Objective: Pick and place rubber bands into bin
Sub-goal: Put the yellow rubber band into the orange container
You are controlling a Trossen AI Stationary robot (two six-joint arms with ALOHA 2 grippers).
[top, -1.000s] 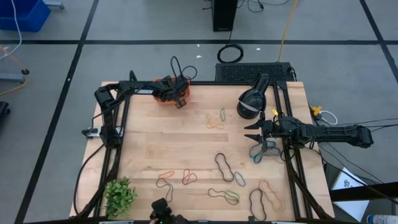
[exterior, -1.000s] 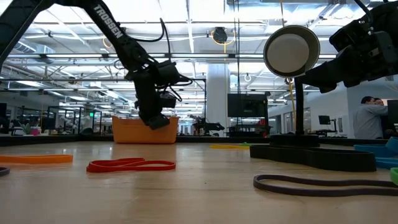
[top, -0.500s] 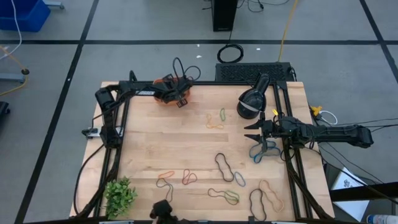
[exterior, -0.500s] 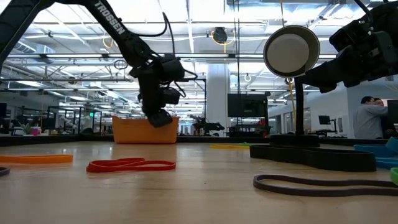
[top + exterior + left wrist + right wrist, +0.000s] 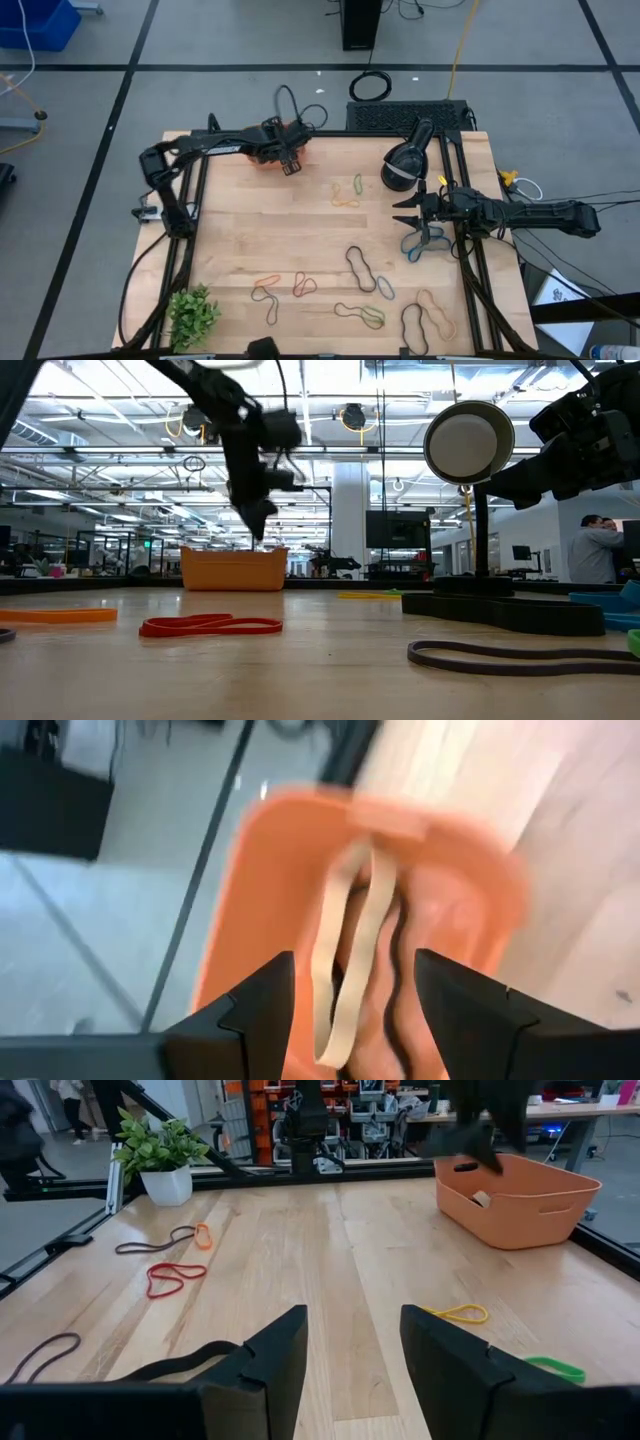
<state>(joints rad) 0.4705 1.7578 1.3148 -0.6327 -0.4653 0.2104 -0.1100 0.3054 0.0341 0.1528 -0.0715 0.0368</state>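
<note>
Many rubber bands (image 5: 361, 268) lie on the table (image 5: 250, 230) while the left gripper (image 5: 352, 990) hangs with fingers apart above the bin (image 5: 250, 900), one tan band (image 5: 345, 950) inside, and the right gripper (image 5: 408, 212) waits, fingers apart, near a blue band (image 5: 415, 243).

the table (image 5: 300, 240) is pale butcher-block wood, laid in narrow strips with a smooth, lightly satin finish. the bin (image 5: 518, 1198) looks like smooth matt orange plastic with soft rounded edges. the rubber bands (image 5: 210, 625) appear as thin matt elastic, flat and floppy. the left gripper (image 5: 352, 1010) fingers (image 5: 262, 1010) are dark matt plastic. the potted plant (image 5: 160, 1155) sits in a smooth white pot.
</note>
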